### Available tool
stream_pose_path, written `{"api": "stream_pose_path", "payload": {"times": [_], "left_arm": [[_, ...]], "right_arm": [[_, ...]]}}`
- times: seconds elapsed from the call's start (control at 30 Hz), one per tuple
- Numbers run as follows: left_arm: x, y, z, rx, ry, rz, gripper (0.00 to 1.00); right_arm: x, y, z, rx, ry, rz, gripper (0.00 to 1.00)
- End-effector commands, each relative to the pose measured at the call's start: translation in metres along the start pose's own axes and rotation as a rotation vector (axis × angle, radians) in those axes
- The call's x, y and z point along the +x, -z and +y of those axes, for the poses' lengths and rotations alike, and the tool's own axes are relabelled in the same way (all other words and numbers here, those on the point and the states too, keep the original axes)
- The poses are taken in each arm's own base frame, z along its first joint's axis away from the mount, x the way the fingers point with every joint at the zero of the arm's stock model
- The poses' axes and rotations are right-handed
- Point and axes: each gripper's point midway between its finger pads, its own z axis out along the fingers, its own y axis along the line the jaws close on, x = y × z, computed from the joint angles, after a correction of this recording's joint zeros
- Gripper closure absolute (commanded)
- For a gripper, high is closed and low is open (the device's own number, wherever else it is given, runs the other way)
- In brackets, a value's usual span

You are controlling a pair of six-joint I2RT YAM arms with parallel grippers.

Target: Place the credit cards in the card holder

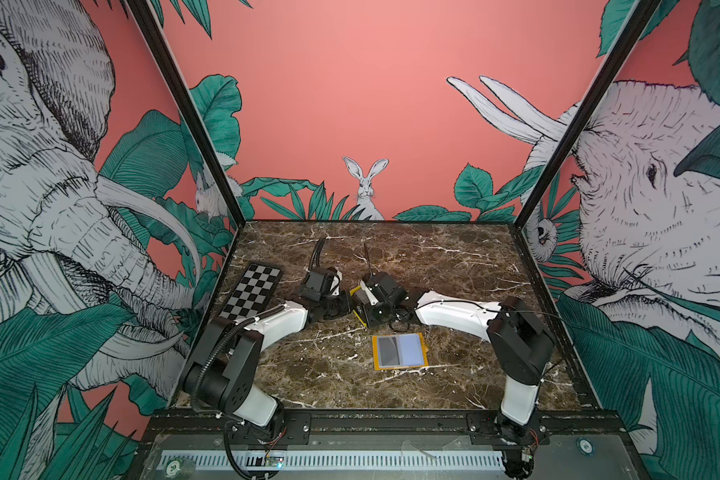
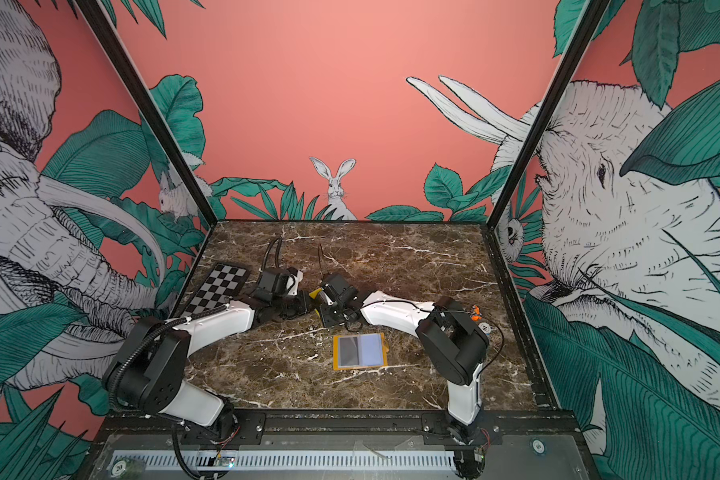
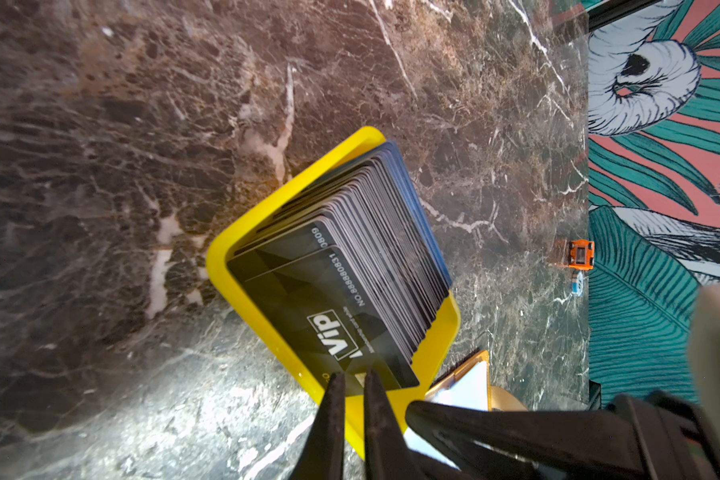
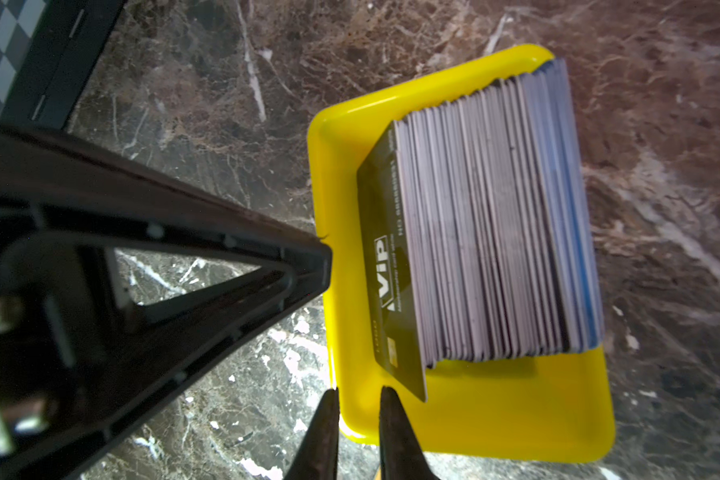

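The credit cards [image 3: 375, 249] stand on edge as a stack [image 4: 495, 228] in a bright yellow tray [image 4: 495, 407]. The front card [image 4: 385, 291], black with "VIP", leans away from the rest. My left gripper [image 3: 354, 374] is shut and holds nothing. Both its tips are in front of that card's lower face. My right gripper [image 4: 358, 390] has its jaws a little apart astride the tray's rim, beside the leaning card's corner. The card holder [image 1: 400, 351] lies open and flat nearer the front, clear sleeves up. In both top views the arms hide most of the tray [image 1: 355, 291].
A black-and-white checkerboard plate [image 1: 250, 297] lies at the left of the marble table. A small orange part [image 2: 474, 309] sits by the right wall. The two wrists nearly meet over the tray. Patterned walls close in three sides of the table.
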Motion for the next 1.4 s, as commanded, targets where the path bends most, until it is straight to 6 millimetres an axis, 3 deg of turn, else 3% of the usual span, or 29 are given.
{"api": "stream_pose_path", "payload": {"times": [0.0, 0.13, 0.3, 0.83, 1.0, 1.37], "left_arm": [[-0.002, 0.005, -0.003, 0.016, -0.004, -0.008, 0.87], [-0.002, 0.006, -0.004, 0.021, -0.001, -0.009, 0.87], [0.001, 0.005, -0.003, 0.025, -0.001, 0.005, 0.86], [0.004, 0.003, -0.002, 0.032, 0.005, 0.011, 0.87], [0.002, 0.001, -0.004, 0.047, 0.011, 0.009, 0.87], [0.001, 0.003, -0.007, 0.049, 0.003, 0.012, 0.87]], "right_arm": [[-0.009, -0.003, 0.013, -0.045, 0.023, -0.019, 0.81], [-0.009, -0.002, 0.009, -0.019, 0.019, -0.026, 0.81], [-0.011, 0.012, -0.028, 0.176, -0.031, -0.076, 0.81], [-0.013, 0.017, -0.038, 0.191, -0.075, -0.089, 0.72], [-0.015, 0.009, -0.021, 0.092, -0.051, -0.077, 0.73], [-0.015, 0.001, -0.018, 0.074, -0.043, -0.058, 0.76]]}}
